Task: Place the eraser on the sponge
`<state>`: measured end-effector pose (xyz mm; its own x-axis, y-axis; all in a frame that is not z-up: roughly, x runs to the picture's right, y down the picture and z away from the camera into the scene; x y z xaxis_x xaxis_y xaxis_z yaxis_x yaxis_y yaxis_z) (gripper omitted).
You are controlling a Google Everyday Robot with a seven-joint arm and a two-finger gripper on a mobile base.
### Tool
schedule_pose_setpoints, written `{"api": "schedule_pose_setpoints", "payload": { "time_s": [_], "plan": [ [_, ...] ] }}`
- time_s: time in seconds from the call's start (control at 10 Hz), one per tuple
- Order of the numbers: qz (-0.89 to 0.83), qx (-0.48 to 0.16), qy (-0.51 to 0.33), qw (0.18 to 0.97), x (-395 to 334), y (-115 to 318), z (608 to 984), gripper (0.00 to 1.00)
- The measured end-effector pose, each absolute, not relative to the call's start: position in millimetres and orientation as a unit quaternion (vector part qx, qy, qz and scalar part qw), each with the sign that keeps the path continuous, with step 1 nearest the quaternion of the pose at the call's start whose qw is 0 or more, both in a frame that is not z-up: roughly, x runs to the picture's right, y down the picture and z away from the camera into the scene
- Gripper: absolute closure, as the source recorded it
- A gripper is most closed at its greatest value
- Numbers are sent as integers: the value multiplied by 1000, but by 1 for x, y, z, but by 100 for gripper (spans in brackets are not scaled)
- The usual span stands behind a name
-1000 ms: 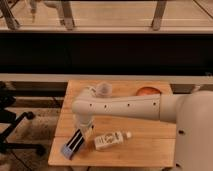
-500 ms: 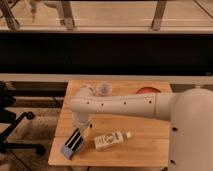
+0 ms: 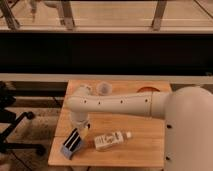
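Well, the arm (image 3: 120, 104) stretches left over the table (image 3: 142, 137), bends and drops its closed gripper (image 3: 76, 136) onto the sponge (image 3: 68, 151) directly beneath; something dark at its tips, perhaps the eraser (image 3: 74, 143).

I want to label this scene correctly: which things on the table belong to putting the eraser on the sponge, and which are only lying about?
For the job: light-blue sponge; gripper, shut, low over the sponge; the eraser I cannot tell apart from its dark tip.
Lying about: white bottle on its side; clear cup; reddish-brown object half behind the arm.
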<state>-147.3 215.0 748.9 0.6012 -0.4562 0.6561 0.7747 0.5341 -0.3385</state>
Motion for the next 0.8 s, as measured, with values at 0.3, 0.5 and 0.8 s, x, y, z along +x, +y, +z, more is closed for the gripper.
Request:
{"api": "schedule_pose_setpoints", "payload": {
  "time_s": [0.3,0.5,0.8],
  "plan": [
    [-366,-321,-257,835,-150,216,751,100],
    [-365,-325,-258,833,-150,216,752,100],
    [-365,-333,-260,830,-150,217,754,100]
  ]
}}
